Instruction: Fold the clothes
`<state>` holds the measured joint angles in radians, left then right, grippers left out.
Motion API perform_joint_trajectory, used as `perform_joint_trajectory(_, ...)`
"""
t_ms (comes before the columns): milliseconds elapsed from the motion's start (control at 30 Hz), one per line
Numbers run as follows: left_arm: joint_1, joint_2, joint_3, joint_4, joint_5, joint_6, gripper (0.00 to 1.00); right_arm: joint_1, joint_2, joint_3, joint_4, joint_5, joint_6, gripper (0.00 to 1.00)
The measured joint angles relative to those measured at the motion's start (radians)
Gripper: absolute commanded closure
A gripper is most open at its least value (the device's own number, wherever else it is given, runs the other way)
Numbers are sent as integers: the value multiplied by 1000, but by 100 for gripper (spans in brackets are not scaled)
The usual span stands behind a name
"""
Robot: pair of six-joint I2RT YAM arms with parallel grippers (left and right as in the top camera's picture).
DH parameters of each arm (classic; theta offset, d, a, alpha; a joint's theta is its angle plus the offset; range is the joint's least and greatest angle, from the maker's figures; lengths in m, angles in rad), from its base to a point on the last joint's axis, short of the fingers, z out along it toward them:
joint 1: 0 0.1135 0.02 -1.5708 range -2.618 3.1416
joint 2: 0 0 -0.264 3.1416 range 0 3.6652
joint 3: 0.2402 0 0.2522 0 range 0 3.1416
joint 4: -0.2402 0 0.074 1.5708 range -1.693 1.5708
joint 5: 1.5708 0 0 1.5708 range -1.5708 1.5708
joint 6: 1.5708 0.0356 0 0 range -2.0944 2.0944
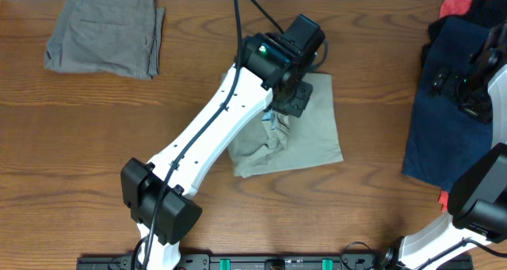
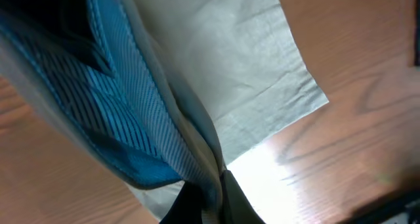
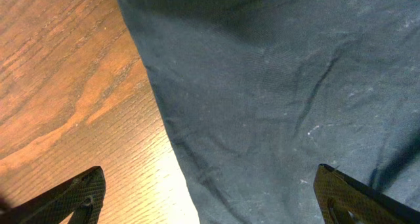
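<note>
Two grippers | left gripper (image 1: 287,102) pinching beige garment (image 1: 317,135), fold hanging below it | right gripper (image 3: 210,192) wide above navy garment (image 3: 275,86) | risk: thin pinch slips, fold collapses

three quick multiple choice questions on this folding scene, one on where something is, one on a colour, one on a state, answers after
1. In the overhead view, where does the folded grey-brown garment lie?
A) at the top left of the wooden table
B) under the left arm
C) at the middle of the near edge

2. What colour is the wide flat cloth under the right hand?
A) red
B) dark navy
C) white

3. How do the right hand's fingers stand?
A) spread apart
B) shut on cloth
C) shut on nothing

Answers:
1 A, since it sits alone in the top left corner.
2 B, since the right wrist view fills with dark blue fabric.
3 A, since one finger shows at each lower corner of that view, with nothing pinched between them.
</note>
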<state>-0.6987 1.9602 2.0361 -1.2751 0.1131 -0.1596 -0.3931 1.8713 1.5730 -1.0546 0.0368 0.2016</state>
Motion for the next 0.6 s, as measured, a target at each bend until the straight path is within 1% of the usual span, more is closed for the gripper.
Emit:
perform_joint_trajectory(400,-32,0,-3,37,22,-2,94,0,0,0,0,0,0,1)
perform_joint_trajectory(600,-69,20,-26,71,76,-14,94,0,0,0,0,0,0,1)
